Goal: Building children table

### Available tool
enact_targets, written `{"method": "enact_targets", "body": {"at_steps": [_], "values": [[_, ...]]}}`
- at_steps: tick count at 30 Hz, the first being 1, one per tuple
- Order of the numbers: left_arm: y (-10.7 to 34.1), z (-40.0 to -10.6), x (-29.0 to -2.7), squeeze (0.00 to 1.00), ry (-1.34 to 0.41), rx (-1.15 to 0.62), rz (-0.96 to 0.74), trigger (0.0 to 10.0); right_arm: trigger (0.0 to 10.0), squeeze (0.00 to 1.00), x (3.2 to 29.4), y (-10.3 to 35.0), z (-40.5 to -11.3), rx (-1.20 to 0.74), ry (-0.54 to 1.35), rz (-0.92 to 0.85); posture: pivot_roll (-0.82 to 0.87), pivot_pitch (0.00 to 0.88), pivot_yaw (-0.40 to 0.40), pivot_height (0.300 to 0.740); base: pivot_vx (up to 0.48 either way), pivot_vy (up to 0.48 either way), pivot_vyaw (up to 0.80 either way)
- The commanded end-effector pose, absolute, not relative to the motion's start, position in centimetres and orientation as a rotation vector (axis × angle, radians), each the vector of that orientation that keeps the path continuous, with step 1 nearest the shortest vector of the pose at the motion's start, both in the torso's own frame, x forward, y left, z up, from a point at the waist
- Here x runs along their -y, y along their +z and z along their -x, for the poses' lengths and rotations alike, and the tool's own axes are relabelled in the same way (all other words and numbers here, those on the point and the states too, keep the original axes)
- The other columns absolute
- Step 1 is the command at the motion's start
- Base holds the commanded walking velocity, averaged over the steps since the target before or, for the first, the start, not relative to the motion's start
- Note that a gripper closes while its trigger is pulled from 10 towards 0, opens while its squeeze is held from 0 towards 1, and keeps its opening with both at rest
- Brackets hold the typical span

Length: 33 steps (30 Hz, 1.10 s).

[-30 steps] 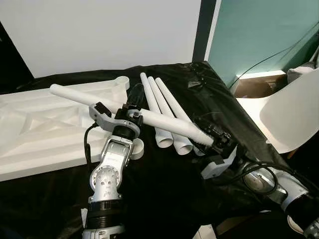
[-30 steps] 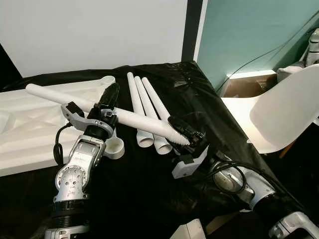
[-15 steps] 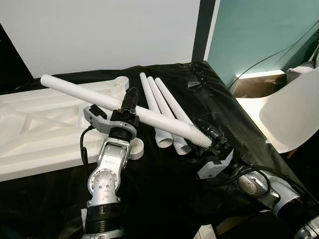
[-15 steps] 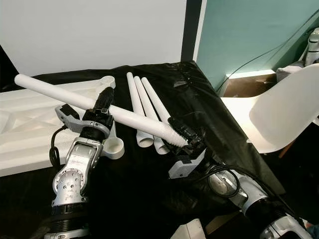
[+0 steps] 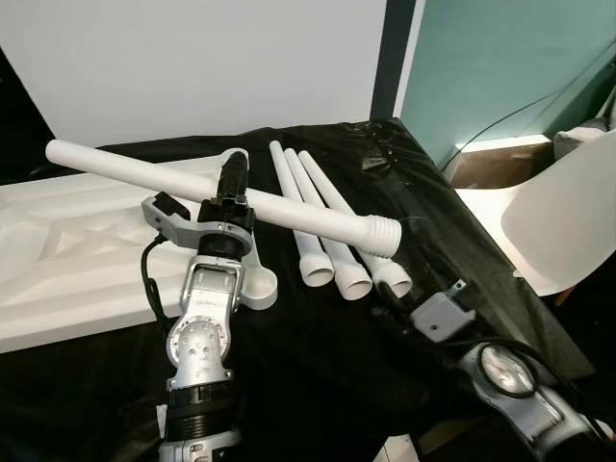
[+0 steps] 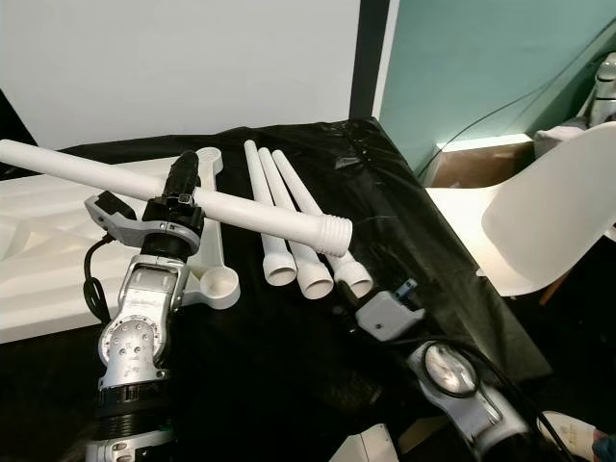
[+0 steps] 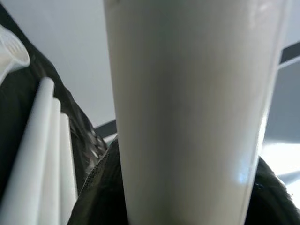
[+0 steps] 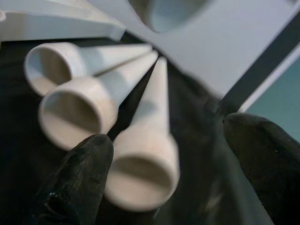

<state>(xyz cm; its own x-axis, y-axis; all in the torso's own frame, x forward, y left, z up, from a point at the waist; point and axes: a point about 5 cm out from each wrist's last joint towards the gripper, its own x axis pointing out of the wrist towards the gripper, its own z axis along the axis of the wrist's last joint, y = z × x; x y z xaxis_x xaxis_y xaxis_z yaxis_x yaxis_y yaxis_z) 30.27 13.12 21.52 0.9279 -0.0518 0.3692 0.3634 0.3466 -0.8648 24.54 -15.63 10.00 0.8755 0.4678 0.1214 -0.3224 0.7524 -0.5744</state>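
My left gripper (image 5: 232, 189) is shut on a long white table leg (image 5: 298, 212) and holds it level in the air, near the leg's middle. The leg's ribbed end (image 5: 383, 235) hangs free above three more white legs (image 5: 322, 226) that lie side by side on the black cloth. The left wrist view shows this held leg (image 7: 187, 112) up close. My right gripper (image 8: 173, 140) is open and low by the table's front, with the open ends of the three legs (image 8: 140, 173) just ahead of its fingertips (image 8: 89, 159). The upturned white tabletop (image 5: 67, 260) lies at the left.
A round leg socket (image 5: 258, 287) of the tabletop sits just below my left wrist. A white chair (image 5: 563, 221) stands to the right of the table, with a cardboard box (image 5: 491, 164) behind it. Black cloth (image 5: 318, 366) covers the table.
My right gripper has let go of the leg's ribbed end and dropped back toward the table's front. My left gripper has carried the leg to the left and farther back.
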Motion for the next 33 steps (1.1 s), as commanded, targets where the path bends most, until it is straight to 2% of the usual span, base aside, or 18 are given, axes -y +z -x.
{"method": "enact_targets", "body": {"at_steps": [1,2,4,6,10,20,25,30,31,33], "values": [[22.7,-29.8,-12.2,0.0,-0.452,0.412,1.11,0.0,10.0,0.0,15.8,10.8,-24.7,0.264,0.446,0.528,-0.03,0.0,0.033,0.74,0.0,0.0,0.0],[22.8,-29.7,-11.8,0.0,-0.476,0.413,1.037,0.0,10.0,0.0,15.8,11.5,-24.8,0.269,0.467,0.51,-0.04,0.0,0.035,0.74,0.0,0.0,0.0],[22.8,-29.7,-11.8,0.0,-0.476,0.413,1.037,0.0,10.0,0.0,15.8,11.5,-24.8,0.269,0.467,0.51,-0.04,0.0,0.035,0.74,0.0,0.0,0.0],[23.1,-29.5,-10.6,0.0,-0.54,0.421,0.876,0.0,10.0,0.0,15.3,13.2,-25.1,0.305,0.507,0.486,-0.05,0.0,0.033,0.74,0.0,0.0,0.0],[23.8,-29.0,-9.0,0.0,-0.641,0.437,0.759,0.0,10.0,0.0,14.1,15.9,-25.8,0.392,0.522,0.489,-0.05,0.0,0.031,0.74,0.0,0.0,0.0],[25.4,-27.9,-7.9,0.0,-0.735,0.487,0.735,0.0,10.0,0.0,12.0,18.5,-27.4,0.433,0.639,0.492,-0.04,0.0,0.025,0.74,0.0,0.0,0.0],[27.1,-27.1,-7.3,0.0,-0.789,0.545,0.69,0.0,10.0,0.0,9.1,18.3,-28.5,0.358,0.841,0.47,-0.01,0.0,0.016,0.74,0.0,0.0,0.0],[27.6,-26.8,-7.3,0.0,-0.807,0.563,0.693,0.0,10.0,0.0,7.9,17.8,-28.8,0.314,0.911,0.446,0.0,0.0,0.016,0.74,0.0,0.0,0.0],[27.8,-26.1,-6.9,0.0,-0.875,0.567,0.688,0.0,10.0,0.0,6.4,16.9,-28.2,0.271,1.043,0.452,0.01,0.0,0.011,0.74,0.0,0.0,0.0],[27.9,-25.9,-6.7,0.0,-0.902,0.566,0.683,0.0,10.0,0.0,6.0,16.6,-28.0,0.255,1.077,0.451,0.02,0.0,0.009,0.74,0.0,0.0,0.0]]}}
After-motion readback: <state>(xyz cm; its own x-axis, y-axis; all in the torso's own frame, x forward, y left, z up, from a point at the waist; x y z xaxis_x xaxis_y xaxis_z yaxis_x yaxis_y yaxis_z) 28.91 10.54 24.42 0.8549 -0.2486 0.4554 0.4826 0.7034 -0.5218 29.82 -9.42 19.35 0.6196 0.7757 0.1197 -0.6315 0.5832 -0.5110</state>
